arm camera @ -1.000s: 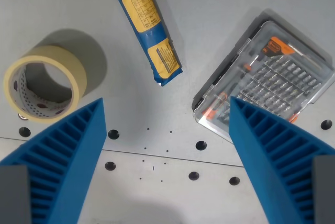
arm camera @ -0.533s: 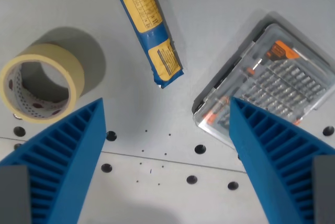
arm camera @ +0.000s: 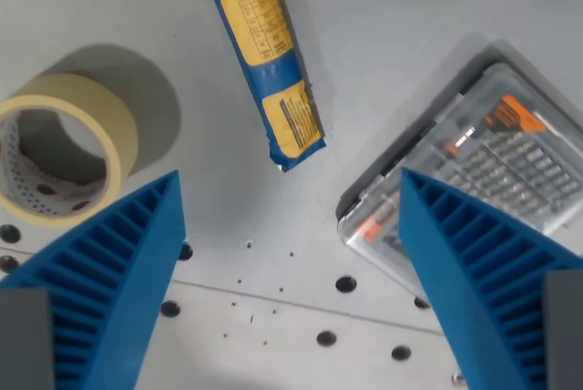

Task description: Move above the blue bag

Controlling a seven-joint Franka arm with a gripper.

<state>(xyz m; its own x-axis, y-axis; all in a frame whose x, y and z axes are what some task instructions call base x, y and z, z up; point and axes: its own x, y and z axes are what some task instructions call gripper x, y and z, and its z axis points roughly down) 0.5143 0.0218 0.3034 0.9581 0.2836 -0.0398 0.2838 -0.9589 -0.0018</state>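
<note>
You see the gripper (arm camera: 290,253) spread wide, ribbed blue fingers (arm camera: 109,271) empty; glossy blue bag (arm camera: 265,53) with yellow labels lies ahead; tape roll (arm camera: 64,148) beside it.

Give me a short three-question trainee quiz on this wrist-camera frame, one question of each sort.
1. True or false: the blue bag lies directly between the end effector fingers.
2. Which object sits at the wrist view's left? A) tape roll B) clear bit case C) blue bag
3. Fill in: the end effector holds ____.

Key:
1. False; the bag lies above the gap in the picture, running off the top edge.
2. A
3. Nothing; its blue fingers stand wide apart over the bare table.
</note>
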